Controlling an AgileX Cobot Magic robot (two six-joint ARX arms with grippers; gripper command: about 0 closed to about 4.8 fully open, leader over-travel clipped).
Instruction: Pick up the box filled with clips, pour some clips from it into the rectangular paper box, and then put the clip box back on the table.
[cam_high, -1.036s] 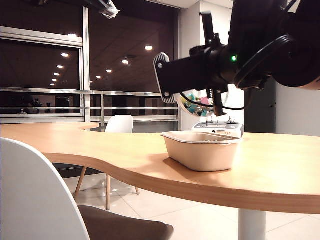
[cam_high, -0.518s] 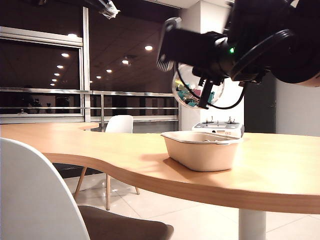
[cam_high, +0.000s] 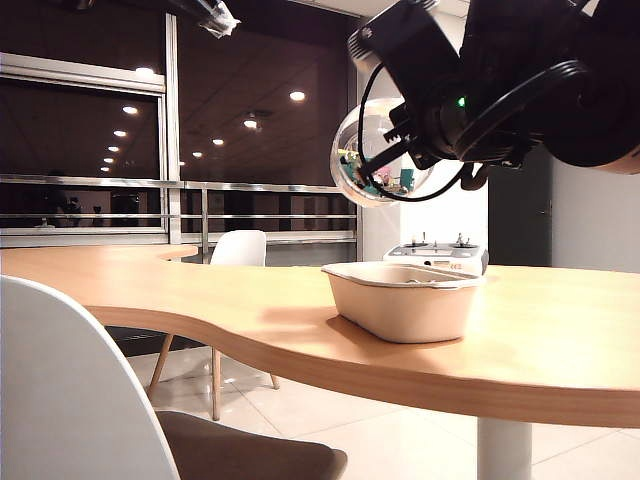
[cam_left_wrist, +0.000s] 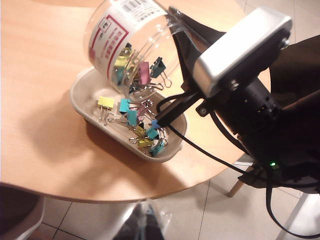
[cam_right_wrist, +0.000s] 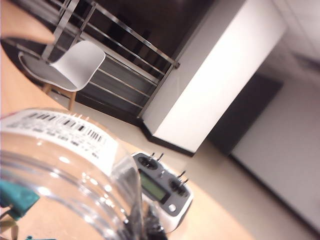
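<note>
The right gripper (cam_left_wrist: 175, 35) hangs in the air above the rectangular paper box (cam_high: 404, 298), its jaws clamped on the box filled with clips (cam_high: 372, 165). The clear tub is tilted on its side, a handful of coloured clips (cam_left_wrist: 137, 70) gathered low inside it. More clips lie scattered across the floor of the paper box, which rests on the table (cam_high: 240, 300) near its curved front edge. Behind the paper box, further back on the table, sits a grey device with knobs (cam_high: 437, 257). The left gripper shows at the top edge of the exterior view.
</note>
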